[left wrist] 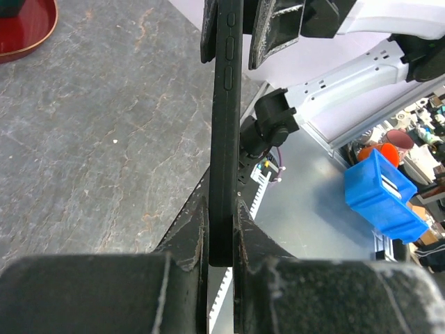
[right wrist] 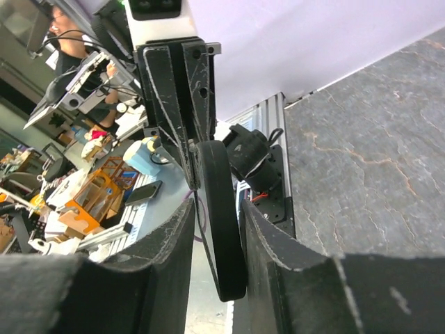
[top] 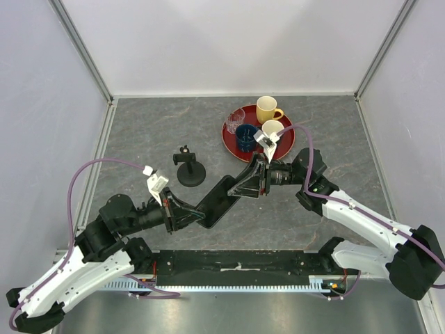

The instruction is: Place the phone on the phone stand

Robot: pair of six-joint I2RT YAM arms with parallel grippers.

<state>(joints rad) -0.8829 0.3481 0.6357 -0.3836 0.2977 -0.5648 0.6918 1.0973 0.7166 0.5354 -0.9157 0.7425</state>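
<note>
Nearest the bases, the left gripper (top: 191, 216) is clamped on the near end of the phone (top: 222, 198), holding it roughly flat above the table (top: 153, 132). The right gripper (top: 249, 184) brackets the far end, but a sliver of gap on one side leaves its hold uncertain. This looks like a mid-air handover. Next, one arm needs a firm grip to carry the phone to the phone stand (top: 190, 170), which stands bare just beyond. Farther back, a red tray (top: 224, 132) of cups sits on the grey marbled top, inside pale walls.
</note>
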